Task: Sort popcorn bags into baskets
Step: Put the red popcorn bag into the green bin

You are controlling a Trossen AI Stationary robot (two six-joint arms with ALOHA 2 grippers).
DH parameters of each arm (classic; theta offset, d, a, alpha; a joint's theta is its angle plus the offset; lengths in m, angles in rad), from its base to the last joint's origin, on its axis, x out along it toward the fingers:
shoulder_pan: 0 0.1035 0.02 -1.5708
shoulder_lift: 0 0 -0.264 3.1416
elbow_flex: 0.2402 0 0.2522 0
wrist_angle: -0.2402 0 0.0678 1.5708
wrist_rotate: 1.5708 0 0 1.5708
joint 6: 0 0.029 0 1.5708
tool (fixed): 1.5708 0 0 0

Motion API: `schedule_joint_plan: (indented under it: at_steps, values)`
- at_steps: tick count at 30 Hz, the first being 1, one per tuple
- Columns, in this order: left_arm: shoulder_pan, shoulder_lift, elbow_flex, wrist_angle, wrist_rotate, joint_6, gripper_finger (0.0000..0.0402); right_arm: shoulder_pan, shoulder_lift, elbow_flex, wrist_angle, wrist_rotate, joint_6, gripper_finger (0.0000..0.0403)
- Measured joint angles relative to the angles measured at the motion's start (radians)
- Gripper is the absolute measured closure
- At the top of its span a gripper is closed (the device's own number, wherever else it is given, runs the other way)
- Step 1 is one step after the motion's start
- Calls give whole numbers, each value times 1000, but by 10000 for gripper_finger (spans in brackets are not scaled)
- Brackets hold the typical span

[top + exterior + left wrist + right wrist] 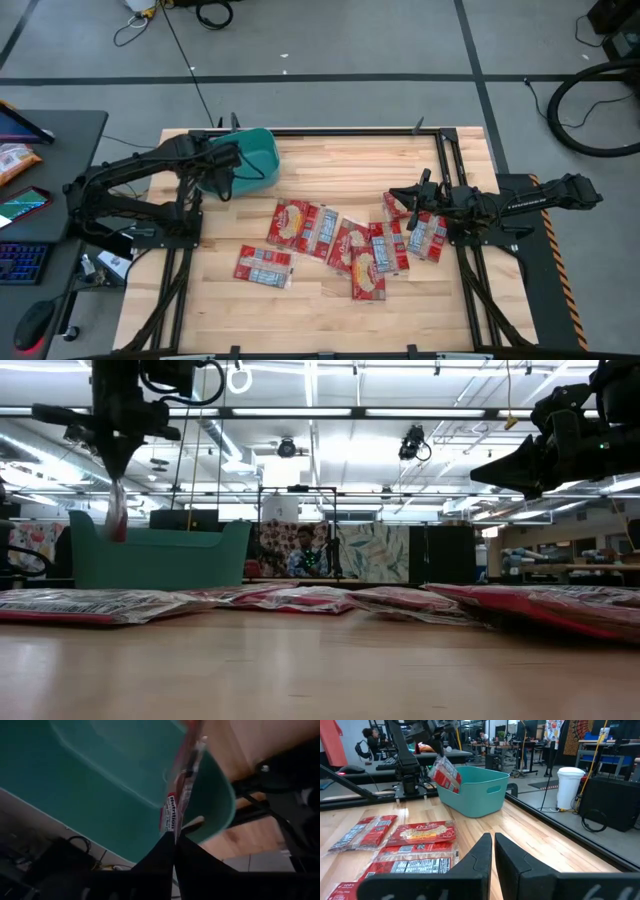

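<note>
**A:** Popcorn bags first: where is the flat red packet with white-grey print (445, 774) that is off the table?

**B:** It hangs from the left gripper (436, 745), over the near rim of the teal plastic tub with smooth walls and a rolled rim (255, 155). The left wrist view shows the 2 dark fingers (160, 852) pressed together on the packet's upper end, with the tub's inside right behind it. In the low view the packet dangles level with the tub's left end, its lower end below the rim line.

**A:** And the tub itself?

**B:** It sits at the far left corner of the light wooden table (330, 300), under the left arm.

**A:** The other packets?

**B:** A spread of flat red packets (340, 240) lies on the wood, starting just right of the tub on its near side and running away from it in an overlapping row. 1 lone packet (264, 266) lies apart, nearer the front edge, almost straight down from the tub.

**A:** The right gripper?

**B:** The right gripper (397, 194) hovers well to the right of the tub, above the far end of that row. Its jaws are nearly closed, with only a thin slit between them, and hold nothing.
</note>
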Motion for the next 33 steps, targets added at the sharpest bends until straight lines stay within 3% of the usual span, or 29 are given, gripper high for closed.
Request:
schedule_joint_plan:
  at_steps: [15,20,29,33]
  values:
    - [16,0,-123,234,-87,-59,234,0,0,0,0,0,0,377]
    - [18,-10,-123,289,-166,-63,186,0,0,0,0,0,0,377]
    - [15,-28,-123,339,-109,-115,183,0,0,0,0,0,0,377]
    - [7,-28,-123,357,-15,-174,193,0,0,0,0,0,0,377]
